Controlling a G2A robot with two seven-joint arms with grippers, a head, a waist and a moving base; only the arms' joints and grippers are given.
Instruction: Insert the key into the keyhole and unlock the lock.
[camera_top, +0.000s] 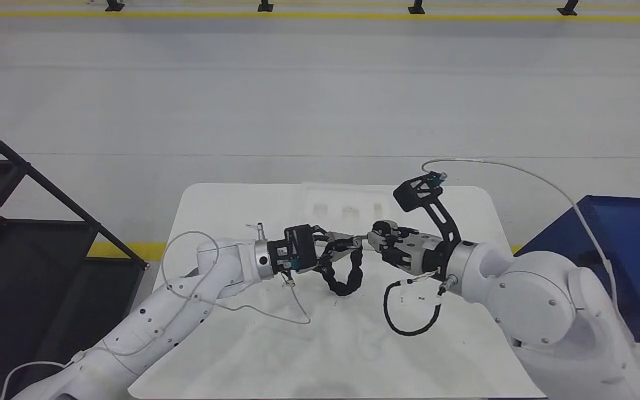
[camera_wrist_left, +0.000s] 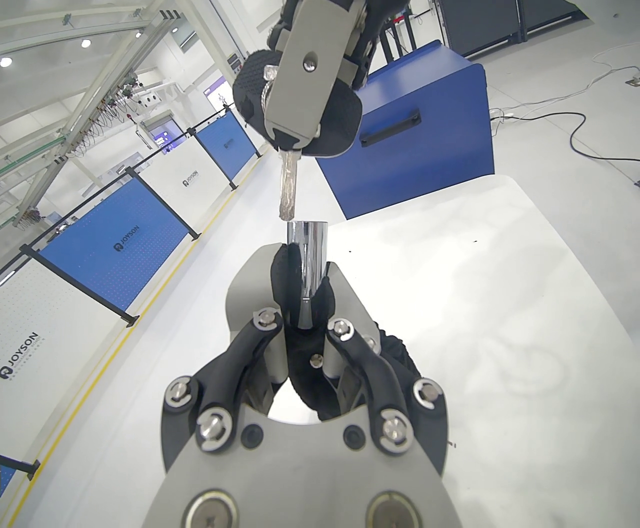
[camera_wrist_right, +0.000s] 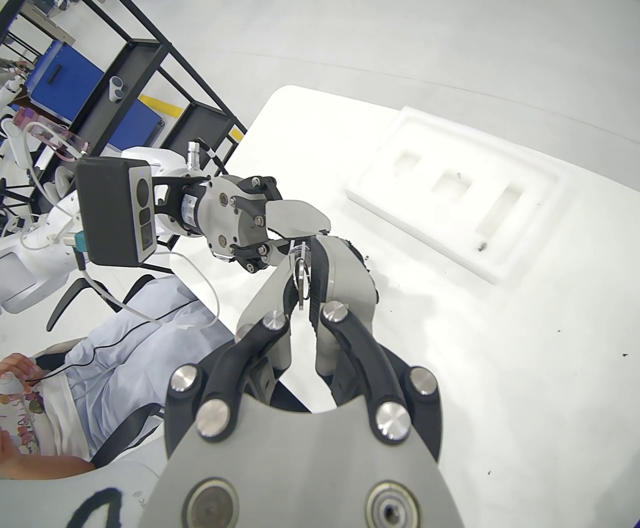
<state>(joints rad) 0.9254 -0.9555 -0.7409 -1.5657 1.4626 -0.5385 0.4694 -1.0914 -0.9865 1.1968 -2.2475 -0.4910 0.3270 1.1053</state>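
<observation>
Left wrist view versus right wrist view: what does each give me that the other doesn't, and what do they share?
Left wrist view: the blade of the key, its tip at the mouth of the shiny lock and not yet in; the left gripper holds the lock. Right wrist view: the key's ring pinched in the right gripper, and a white foam tray on the table. Shared: both grippers, tip to tip above the table.

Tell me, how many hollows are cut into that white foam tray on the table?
3, in one row along the foam tray: an end hollow, the middle hollow, the other end hollow. None seems hidden.
</observation>
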